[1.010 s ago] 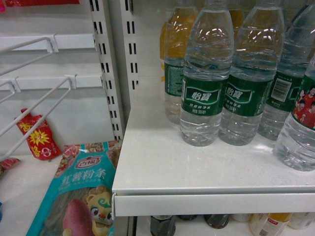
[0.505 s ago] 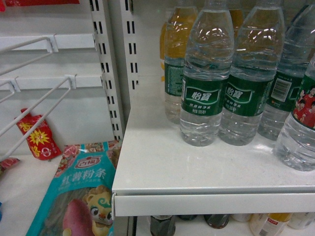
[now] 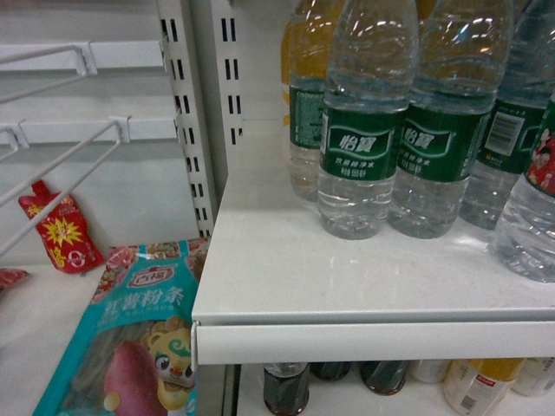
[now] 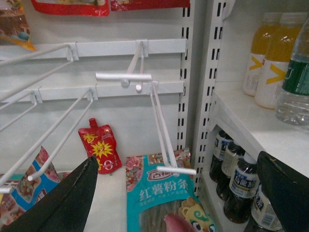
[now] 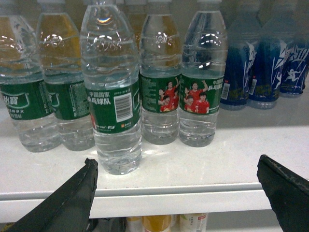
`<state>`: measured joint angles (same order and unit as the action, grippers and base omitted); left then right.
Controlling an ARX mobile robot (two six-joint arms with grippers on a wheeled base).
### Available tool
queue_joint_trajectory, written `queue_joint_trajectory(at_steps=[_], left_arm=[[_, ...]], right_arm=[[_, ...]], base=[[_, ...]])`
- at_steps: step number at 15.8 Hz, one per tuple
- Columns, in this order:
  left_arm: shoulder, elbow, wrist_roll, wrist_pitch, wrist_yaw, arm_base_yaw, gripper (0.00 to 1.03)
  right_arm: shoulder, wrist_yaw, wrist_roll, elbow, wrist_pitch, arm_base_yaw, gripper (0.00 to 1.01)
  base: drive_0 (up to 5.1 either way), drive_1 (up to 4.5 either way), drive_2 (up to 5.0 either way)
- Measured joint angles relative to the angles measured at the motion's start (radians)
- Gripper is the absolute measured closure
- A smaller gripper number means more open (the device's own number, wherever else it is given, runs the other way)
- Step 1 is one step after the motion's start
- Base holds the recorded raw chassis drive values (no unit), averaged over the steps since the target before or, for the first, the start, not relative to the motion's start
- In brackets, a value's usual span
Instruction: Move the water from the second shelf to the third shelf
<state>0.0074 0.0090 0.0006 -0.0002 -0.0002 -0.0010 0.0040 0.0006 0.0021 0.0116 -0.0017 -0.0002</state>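
Head view: green-labelled water bottles (image 3: 362,130) stand upright in a close row on the white shelf (image 3: 347,286), with yellow drink bottles (image 3: 299,52) behind them; neither hand shows here.
Head view, right edge: one bottle with red-shirted players on its label (image 3: 531,199) sits nearest the front.
Head view, below: dark bottles (image 3: 286,390) peek out under the shelf lip.
Head view, left bay: a teal snack bag (image 3: 130,347) lies flat, a red pouch (image 3: 61,234) beside the wire hooks (image 3: 61,182).
Left wrist view: left hand (image 4: 183,193) spread wide, nothing between the fingers, facing the hook bay and the shelf of dark bottles.
Right wrist view: right hand (image 5: 183,193) also spread wide and bare, just in front of the shelf edge.
Right wrist view, water: the front bottle (image 5: 112,92) stands nearest the edge, barcode outward, between the fingers' line but untouched; two player-label bottles (image 5: 202,82) stand just behind it, blue bottles (image 5: 270,53) further right.
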Motion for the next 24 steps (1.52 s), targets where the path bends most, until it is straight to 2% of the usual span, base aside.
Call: queue_joint_trajectory(at_steps=[24], left_arm=[[0.000, 0.000, 0.000, -0.005, 0.000, 0.000, 0.05]], right_arm=[[0.000, -0.001, -0.003, 0.000, -0.004, 0.000, 0.03]], base=[[0.0, 0.00, 0.0]])
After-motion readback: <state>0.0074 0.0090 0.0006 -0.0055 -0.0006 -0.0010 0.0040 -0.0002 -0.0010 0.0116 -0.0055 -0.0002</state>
